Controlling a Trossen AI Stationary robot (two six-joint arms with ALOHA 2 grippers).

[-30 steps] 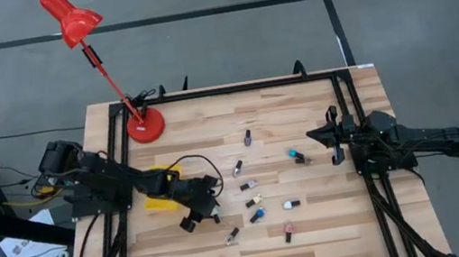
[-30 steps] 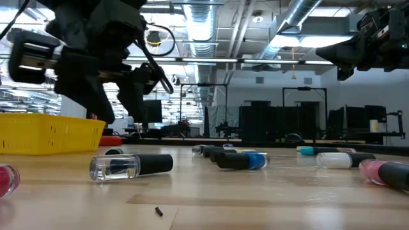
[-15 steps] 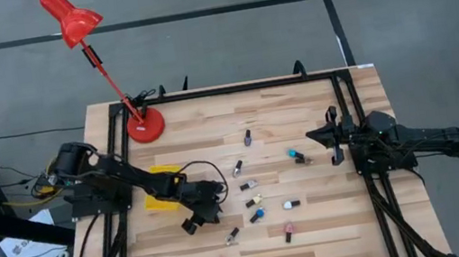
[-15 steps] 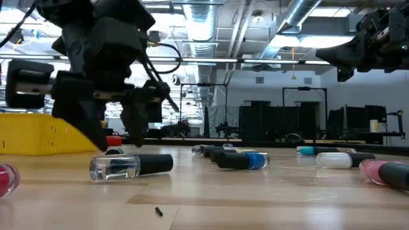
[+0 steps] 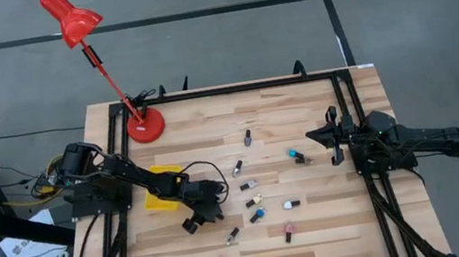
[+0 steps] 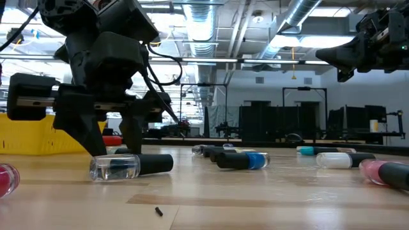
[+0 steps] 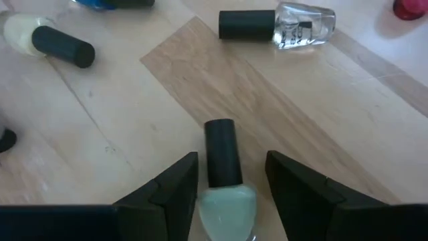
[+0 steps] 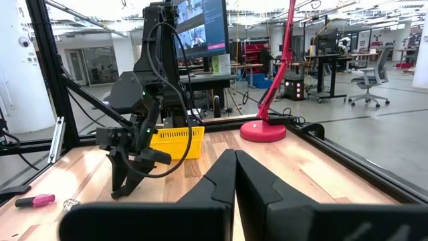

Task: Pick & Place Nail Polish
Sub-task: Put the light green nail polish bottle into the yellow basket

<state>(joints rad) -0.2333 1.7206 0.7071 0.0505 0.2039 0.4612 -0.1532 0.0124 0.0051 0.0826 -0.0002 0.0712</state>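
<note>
Two arms work over a wooden tabletop [image 5: 299,104]. Off to the left gripper's rear stands a yellow basket [image 5: 160,177], with a red desk lamp [image 5: 145,125] farther back near the tabletop's far left corner. The left gripper [image 7: 227,175] is lowered to the tabletop, its fingers [image 7: 175,184] spread on either side of a pale green nail polish bottle [image 7: 226,194] that lies flat with its black cap pointing away from the gripper; whether the fingers touch the bottle I cannot tell. Just ahead of that gripper lies a clear bottle [image 7: 294,28] with a black cap, and a pale yellow one [image 7: 43,40] lies near it to one side. More bottles are scattered between the two grippers, among them a blue one [image 6: 246,160] and a white one [image 6: 335,160], and a pink one [image 5: 288,230] lies nearer the front edge. The right gripper [image 5: 313,135] hangs above the tabletop's right side, well apart from the bottles, fingers pressed together and holding nothing.
</note>
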